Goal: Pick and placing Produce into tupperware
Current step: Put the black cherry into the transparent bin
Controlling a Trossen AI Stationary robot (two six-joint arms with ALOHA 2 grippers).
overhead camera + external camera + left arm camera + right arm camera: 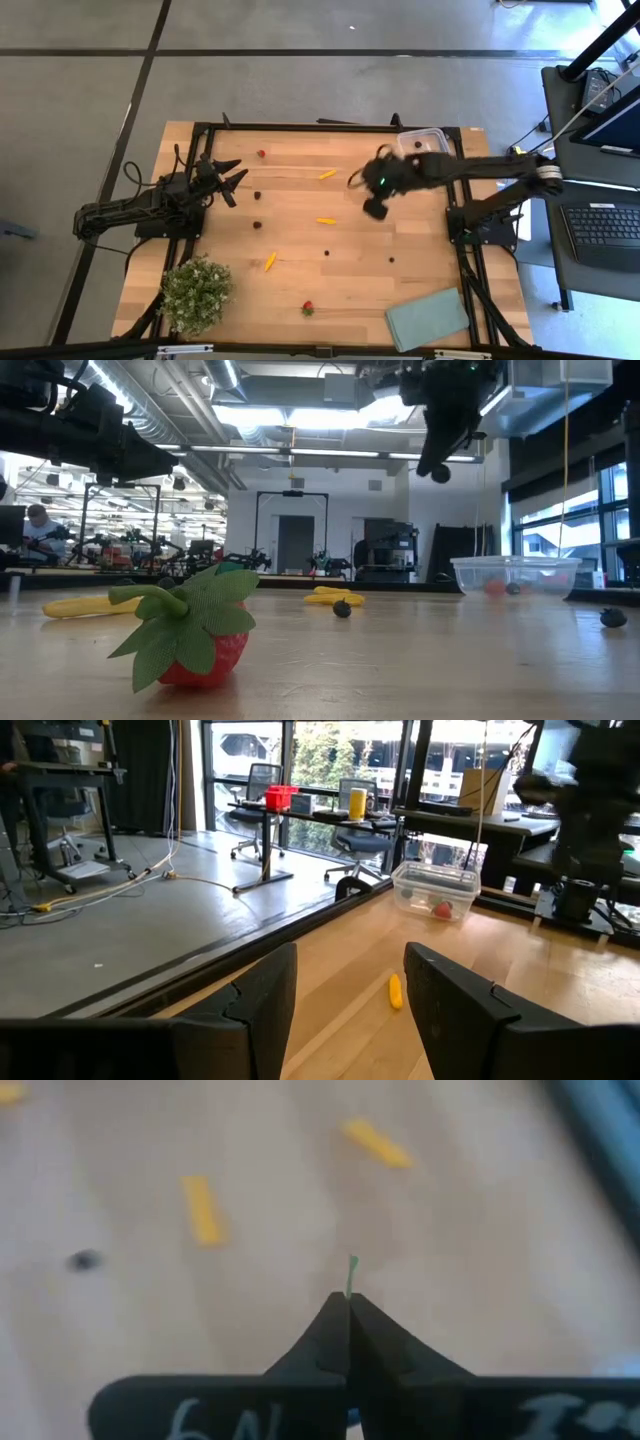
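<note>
The clear tupperware (420, 142) stands at the table's far right and holds a red piece and a dark one (515, 575). Produce lies scattered on the wood: yellow slivers (327, 174) (326, 220), dark berries (257, 196) and a strawberry (195, 645) near the near edge. My right gripper (375, 208) hangs high over the table, left of and nearer than the tupperware. It is shut, with a thin green tip (351, 1272) poking out between the fingertips. My left gripper (228, 178) waits open at the table's left side. My right gripper (349, 1302) pinches a small piece between its two fingertips, pointing down from above. Only a thin green tip (351, 1272) shows past the fingers. In the low view a dark round lump (440, 473) sits at their lower end, lifted clear of the table. Which piece it is cannot be told.
A bushy green plant (196, 292) stands at the near left corner. A flat grey-green rectangle (428, 318) lies at the near right corner. More berries (391, 259) (326, 252) and a yellow sliver (270, 261) dot the middle. A laptop desk stands beyond the right edge.
</note>
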